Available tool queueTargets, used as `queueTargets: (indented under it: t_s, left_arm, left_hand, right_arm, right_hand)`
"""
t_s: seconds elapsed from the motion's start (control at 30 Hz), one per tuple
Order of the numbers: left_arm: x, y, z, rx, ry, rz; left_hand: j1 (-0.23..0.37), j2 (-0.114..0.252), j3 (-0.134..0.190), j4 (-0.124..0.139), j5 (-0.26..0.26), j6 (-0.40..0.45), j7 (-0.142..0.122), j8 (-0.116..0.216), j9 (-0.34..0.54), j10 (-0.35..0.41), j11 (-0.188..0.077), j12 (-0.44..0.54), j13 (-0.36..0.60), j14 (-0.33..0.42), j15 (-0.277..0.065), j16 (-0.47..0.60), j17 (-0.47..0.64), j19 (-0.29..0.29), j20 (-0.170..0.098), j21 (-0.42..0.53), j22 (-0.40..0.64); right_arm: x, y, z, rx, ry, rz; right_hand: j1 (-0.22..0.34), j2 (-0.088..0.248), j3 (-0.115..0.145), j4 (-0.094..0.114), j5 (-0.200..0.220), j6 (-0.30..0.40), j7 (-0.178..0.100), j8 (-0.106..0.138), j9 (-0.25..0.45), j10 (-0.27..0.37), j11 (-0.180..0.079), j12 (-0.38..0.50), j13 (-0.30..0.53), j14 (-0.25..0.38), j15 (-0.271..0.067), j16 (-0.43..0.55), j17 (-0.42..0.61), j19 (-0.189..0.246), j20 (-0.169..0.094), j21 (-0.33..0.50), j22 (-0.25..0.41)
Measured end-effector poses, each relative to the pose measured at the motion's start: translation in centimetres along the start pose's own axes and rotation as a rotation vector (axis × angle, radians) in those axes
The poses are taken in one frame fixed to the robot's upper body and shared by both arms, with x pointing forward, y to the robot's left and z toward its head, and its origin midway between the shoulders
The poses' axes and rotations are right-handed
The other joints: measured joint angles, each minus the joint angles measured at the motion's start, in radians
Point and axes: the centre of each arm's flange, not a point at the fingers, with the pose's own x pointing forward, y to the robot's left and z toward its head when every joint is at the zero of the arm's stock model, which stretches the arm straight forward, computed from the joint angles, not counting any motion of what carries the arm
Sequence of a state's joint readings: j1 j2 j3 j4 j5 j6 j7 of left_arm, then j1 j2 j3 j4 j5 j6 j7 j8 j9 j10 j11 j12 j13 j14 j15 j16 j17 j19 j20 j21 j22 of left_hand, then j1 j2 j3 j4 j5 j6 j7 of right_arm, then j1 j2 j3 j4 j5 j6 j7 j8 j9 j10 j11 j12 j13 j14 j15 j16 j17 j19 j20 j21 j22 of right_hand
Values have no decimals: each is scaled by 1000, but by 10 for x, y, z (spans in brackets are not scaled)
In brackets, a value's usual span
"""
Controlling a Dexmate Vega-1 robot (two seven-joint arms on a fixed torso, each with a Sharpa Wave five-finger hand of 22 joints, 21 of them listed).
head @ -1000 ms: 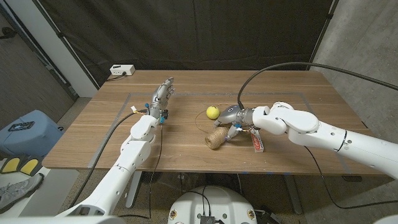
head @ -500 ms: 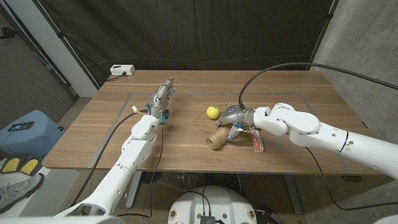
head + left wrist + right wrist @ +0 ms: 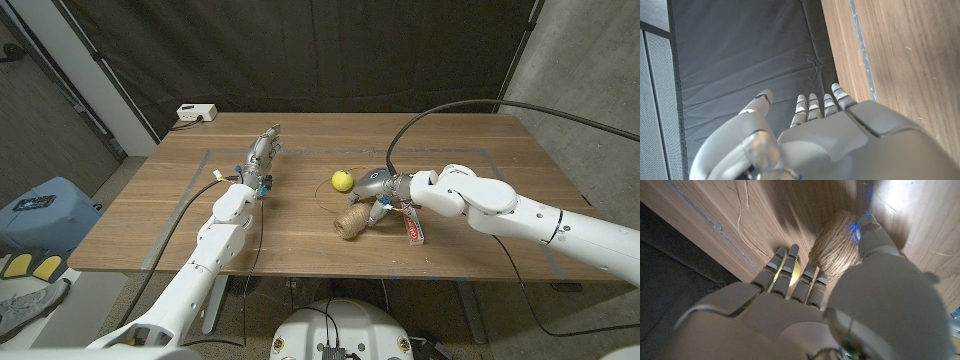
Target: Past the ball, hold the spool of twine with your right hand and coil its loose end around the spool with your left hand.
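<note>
We saw the right hand [image 3: 378,192] reaching in low over the wooden table [image 3: 300,240], its fingers [image 3: 810,280] spread around the spool of twine [image 3: 348,223] without clearly closing on it; from the right wrist view the thumb sat against one side of the spool and the other fingers just beside the opposite side, so we could not tell whether it gripped. The spool lay on its side just in front of the yellow ball [image 3: 342,180], on the robot's side of it. A thin loose end of twine [image 3: 322,198] curled on the wood to the left of the ball. A toothpaste tube [image 3: 414,227] lay to the right of the spool, under the right wrist.

The left hand [image 3: 260,155] stood well to the left of the ball, fingers [image 3: 815,105] straight, together and holding nothing.

A white box [image 3: 196,113] sat at the table's far left corner, and dark curtain [image 3: 330,50] hung behind the table.
</note>
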State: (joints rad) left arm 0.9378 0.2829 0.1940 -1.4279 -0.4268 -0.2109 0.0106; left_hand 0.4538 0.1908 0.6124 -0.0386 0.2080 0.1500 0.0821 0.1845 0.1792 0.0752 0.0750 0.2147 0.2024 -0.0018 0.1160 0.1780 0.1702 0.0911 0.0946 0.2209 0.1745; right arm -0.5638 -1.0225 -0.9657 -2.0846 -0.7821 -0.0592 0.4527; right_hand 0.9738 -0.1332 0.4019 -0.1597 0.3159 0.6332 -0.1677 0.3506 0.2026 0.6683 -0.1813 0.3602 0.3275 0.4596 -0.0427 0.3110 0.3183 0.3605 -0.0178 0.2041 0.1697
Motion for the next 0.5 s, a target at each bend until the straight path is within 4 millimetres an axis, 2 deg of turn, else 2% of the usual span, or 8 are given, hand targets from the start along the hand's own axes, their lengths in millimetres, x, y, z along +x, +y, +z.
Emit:
queueTargets:
  t_s: [0.5]
  left_arm:
    - [8,-3,0,-2,-2,-7]
  left_hand:
    - [0,0,4,4,0,0,0,0,0,0,0,0,0,0,0,0,0,0,0,0,0]
  right_arm:
    - [-4,-4,-9,19,6,-31]
  right_hand:
    - [0,0,0,0,-4,12,2,5,-1,13,7,0,3,9,-2,9,9,9,-9,0,0]
